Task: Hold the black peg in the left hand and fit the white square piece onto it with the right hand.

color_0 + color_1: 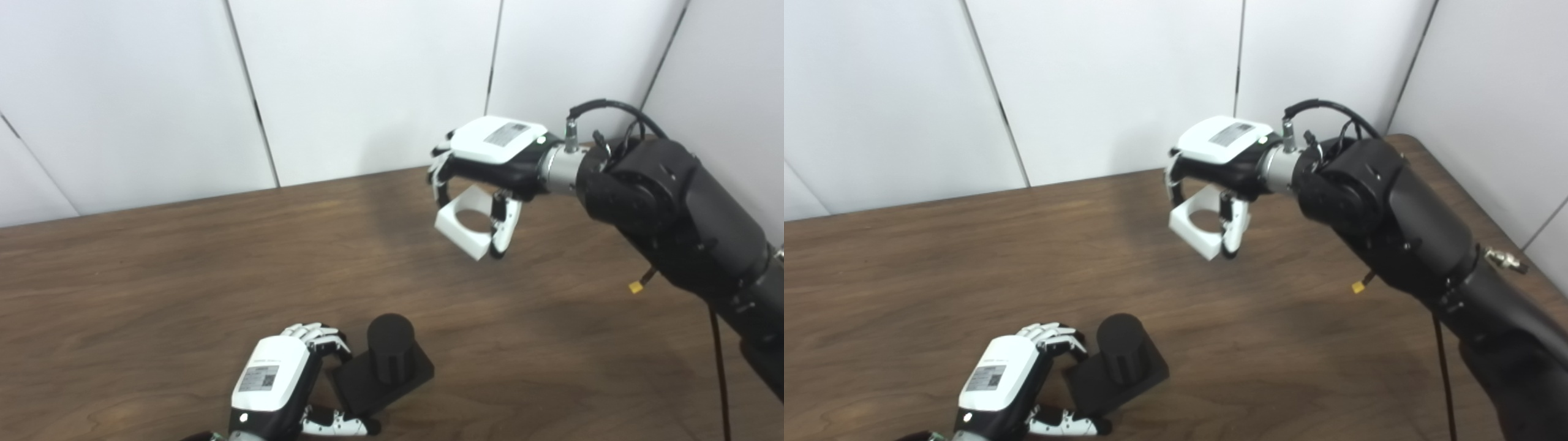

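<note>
I'm seeing the left hand (275, 383) gripping the black peg (390, 354) by its base, near edge of the wooden table (153, 275) | right hand (490, 162) pinching the white square piece (465, 228) aloft, far right — nothing standing between | right eye view alone is showing the table's right edge.

Black peg (390, 354) upright on its square base on the table; white square piece (463, 223) held aloft, tilted

Both head cams looked down and fwd at the table (153, 269) from above its near edge, medium range. Right eye sat slightly to the right, so it caught the table's far right corner. Both shared the tabletop and wall (1102, 79) behind it.
</note>
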